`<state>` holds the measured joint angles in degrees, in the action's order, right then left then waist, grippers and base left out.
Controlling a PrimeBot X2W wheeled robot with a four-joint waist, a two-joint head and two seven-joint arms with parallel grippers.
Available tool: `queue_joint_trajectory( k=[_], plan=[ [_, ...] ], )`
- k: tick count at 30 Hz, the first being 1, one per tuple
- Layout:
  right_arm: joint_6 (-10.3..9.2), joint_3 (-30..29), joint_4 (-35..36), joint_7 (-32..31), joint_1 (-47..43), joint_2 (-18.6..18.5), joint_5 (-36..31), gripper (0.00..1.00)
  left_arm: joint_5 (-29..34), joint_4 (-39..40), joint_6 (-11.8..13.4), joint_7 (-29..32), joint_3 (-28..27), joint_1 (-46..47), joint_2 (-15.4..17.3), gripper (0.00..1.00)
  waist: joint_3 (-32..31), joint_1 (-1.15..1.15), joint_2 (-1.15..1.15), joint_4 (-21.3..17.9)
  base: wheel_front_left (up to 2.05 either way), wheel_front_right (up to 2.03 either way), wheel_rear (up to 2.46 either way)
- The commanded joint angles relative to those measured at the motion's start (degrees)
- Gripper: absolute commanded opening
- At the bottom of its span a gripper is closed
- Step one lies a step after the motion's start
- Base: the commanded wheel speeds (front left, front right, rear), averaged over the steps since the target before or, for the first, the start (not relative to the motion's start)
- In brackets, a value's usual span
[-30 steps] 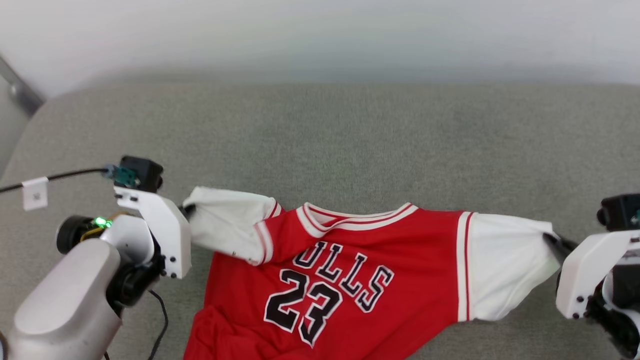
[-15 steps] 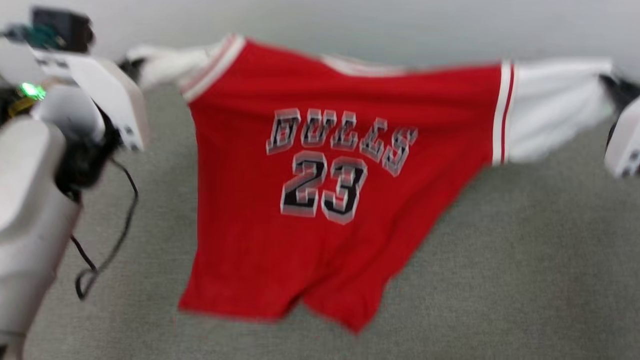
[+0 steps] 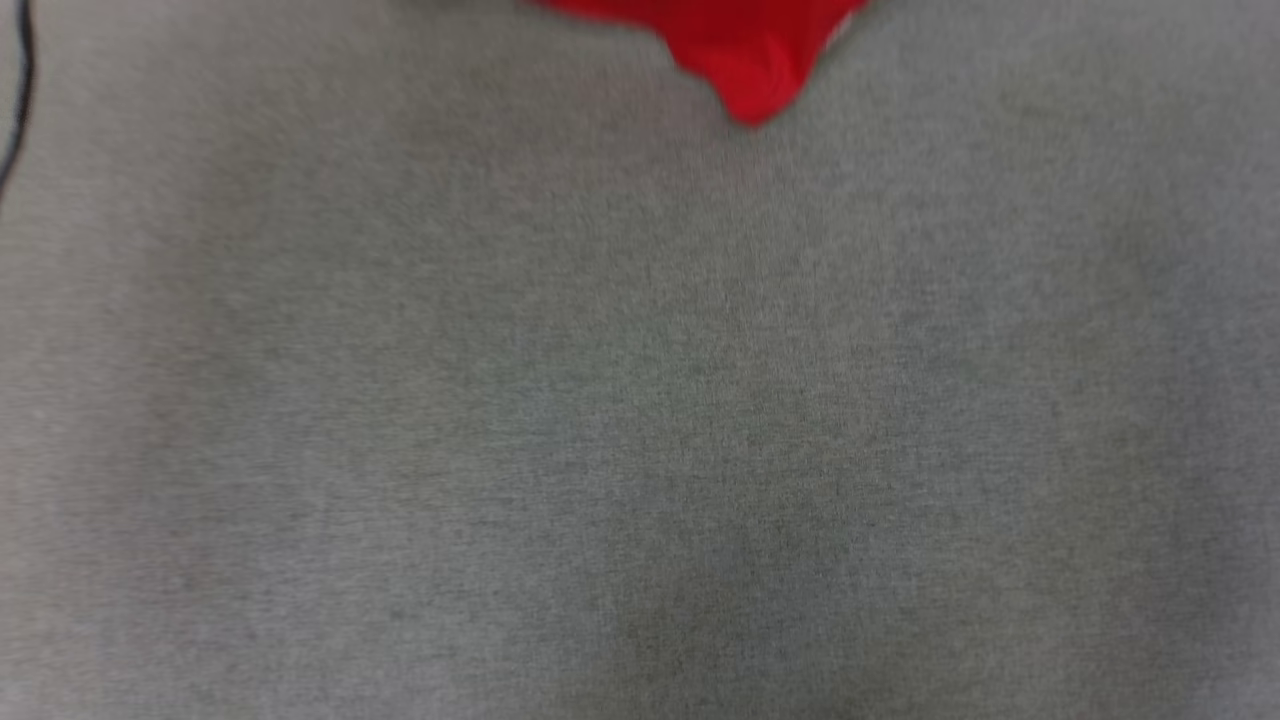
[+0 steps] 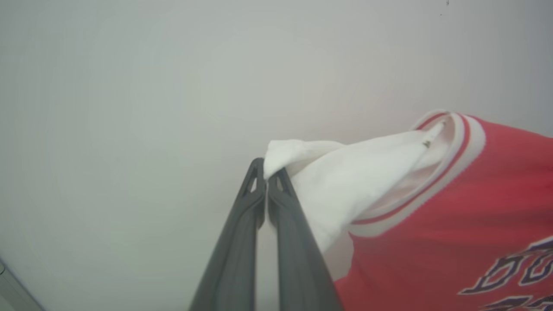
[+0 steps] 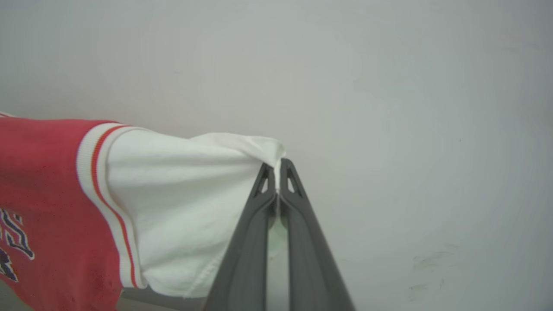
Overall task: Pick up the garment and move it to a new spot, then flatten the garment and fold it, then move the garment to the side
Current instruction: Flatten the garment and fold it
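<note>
Hanging into the top edge of the head view, a red tip of the garment dangles over the grey cloth surface, which looks soft, faintly mottled and a little blurred; a thin black cable runs down the far left edge. The rest of the garment is out of that frame, so it seems held well up off the surface. In the left wrist view, the left gripper has its jaws pressed together, pinching the outer edge of a white sleeve, and the red body with its striped trim and dark lettering falls away to the right. In the right wrist view, the right gripper likewise has its jaws pressed together on a fold at the end of the other sleeve, with the red body off to the left. Gripping both sleeve ends, arms apart, lets the garment hang spread and face-on, which probably suits carrying it to a new spot and laying it down flat there. Behind both grippers stands a plain pale wall, with a few faint scuffs low in the right wrist view.
</note>
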<state>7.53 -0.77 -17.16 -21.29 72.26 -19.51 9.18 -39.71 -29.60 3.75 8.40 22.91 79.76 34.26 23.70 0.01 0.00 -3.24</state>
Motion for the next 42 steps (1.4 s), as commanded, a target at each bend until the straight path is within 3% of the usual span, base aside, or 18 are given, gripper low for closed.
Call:
queue_joint_trajectory(
  k=[1,12,22,28,34,37,42],
  plan=[
    [-0.07,0.50,-0.85,0.68,1.94,0.30,-0.31,0.00,0.47,0.00,0.05,-1.01,-0.48,1.73,0.29,0.00,5.10,-0.01,0.00,-1.64,0.00,0.00,0.00],
    [-0.07,5.98,-6.41,7.96,11.69,2.25,-0.08,0.00,-0.19,-4.15,-0.76,-7.07,-2.95,7.85,-0.30,0.00,15.23,-0.01,0.00,-3.28,0.00,0.00,0.00],
    [-0.08,10.00,-15.29,13.41,7.24,3.55,2.26,0.00,-4.58,-13.99,-5.41,-13.57,-4.31,1.70,-4.40,0.00,13.27,-0.01,0.00,-1.84,0.00,0.00,0.00],
    [-0.07,13.12,-17.34,16.26,-3.66,2.25,6.52,0.00,-7.95,-19.11,-8.76,-17.81,-4.70,-9.39,-7.02,0.00,5.79,-0.01,0.00,-0.16,0.00,0.00,0.00],
    [-0.07,14.50,-13.48,17.69,-20.16,-0.08,10.67,0.00,-10.82,-18.71,-10.15,-20.66,-4.47,-25.32,-9.06,0.00,-3.82,-0.01,0.00,1.56,0.00,0.00,0.00],
    [-0.07,14.34,-9.84,16.99,-29.29,-0.79,12.47,0.00,-11.37,-16.30,-10.11,-21.25,-4.01,-33.82,-9.31,0.00,-8.17,-0.01,0.00,1.86,0.00,0.00,0.00],
    [-0.08,11.86,-3.11,14.55,-44.51,-0.87,15.13,0.00,-11.20,-9.16,-7.53,-21.42,-3.04,-47.49,-8.50,0.00,-14.25,-0.01,0.00,2.13,0.00,0.00,0.00]
  ],
)
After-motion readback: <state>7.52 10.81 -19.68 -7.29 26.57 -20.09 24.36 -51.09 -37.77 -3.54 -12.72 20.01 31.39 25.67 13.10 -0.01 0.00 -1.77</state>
